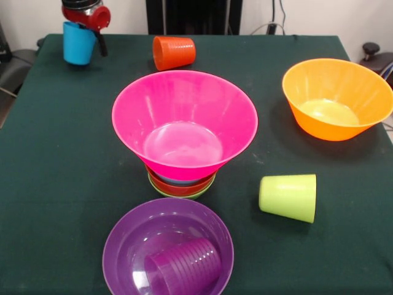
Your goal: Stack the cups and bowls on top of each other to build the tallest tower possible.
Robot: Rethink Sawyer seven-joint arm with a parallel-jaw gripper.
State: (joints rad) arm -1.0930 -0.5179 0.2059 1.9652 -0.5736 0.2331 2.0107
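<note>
The end effector [86, 27] sits at the far left corner of the green tabletop [55, 160], clamped on the blue cup [78, 43], which hangs upright with its mouth up; whether the cup touches the cloth cannot be told. Just right of it, along the far edge, the orange cup [174, 52] lies on its side.

In the middle stands the tower [183, 141]: the large pink bowl [184, 120] rests upright on a nested stack of small bowls [181, 185], of which only the orange, blue and green rims show beneath it.

Near the front edge, just in front of the tower, the shallow purple bowl [167, 249] holds the purple cup [183, 267], which lies on its side inside it. To the right of the tower the lime green cup [288, 196] lies on its side on the cloth, well apart from the others. At the far right a big bowl [338, 98] stands upright and alone; it looks orange outside and yellowish within.
</note>
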